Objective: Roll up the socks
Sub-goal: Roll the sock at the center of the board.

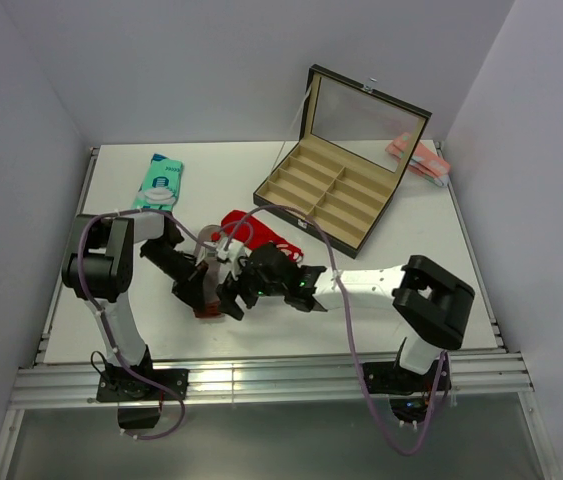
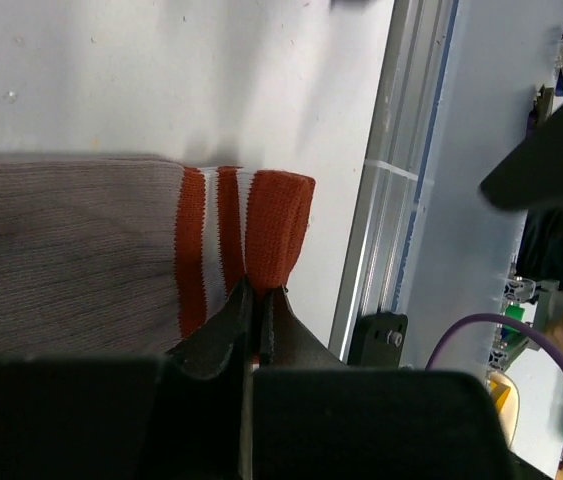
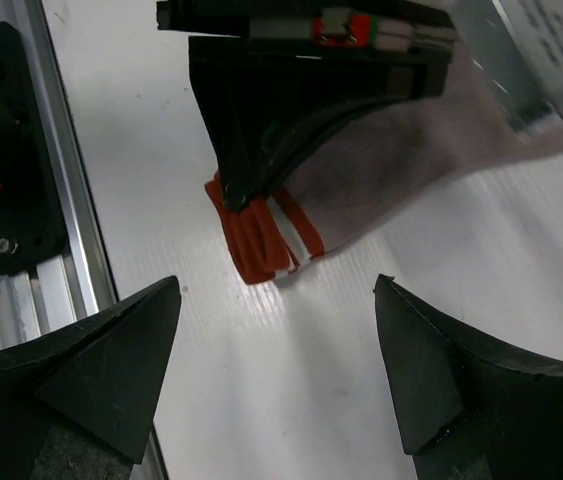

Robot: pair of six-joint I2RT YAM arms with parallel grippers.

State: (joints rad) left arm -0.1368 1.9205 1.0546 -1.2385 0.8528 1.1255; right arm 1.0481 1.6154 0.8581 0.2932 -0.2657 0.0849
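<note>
1. Left gripper (image 2: 256, 300): the jaws are pressed together on the striped cuff (image 2: 261, 215) of the held sock (image 2: 71, 250), pinching the outermost red band. No gap shows between the fingers.
2. Right gripper (image 3: 277, 300): the fingers are spread wide and hold nothing. In the right wrist view they sit at the lower left and lower right of the frame, with bare table (image 3: 291, 400) between them. The pinched cuff lies just beyond the fingertips, apart from both.
3. Held sock: in the left wrist view it fills the left half of the frame and lies flat on the white surface. The ribbed body looks grey-brown. The cuff is orange-red with white stripes and points toward the aluminium rail (image 2: 381, 230) at the table edge.
4. In the top external view both grippers meet in the lower centre of the frame, just left of the middle and near the front edge of the table.
5. Second sock (image 1: 248, 222): bright red fabric, on the table at the centre of the top view, just above the grippers and partly hidden by them.
6. Teal sock (image 1: 159, 182): upper left of the top view, well apart from the grippers.
7. Compartment box (image 1: 326, 200): upper centre-right, lid raised.
8. Pale pink bundle (image 1: 419, 158): right of the box, against the far right edge of the table
</note>
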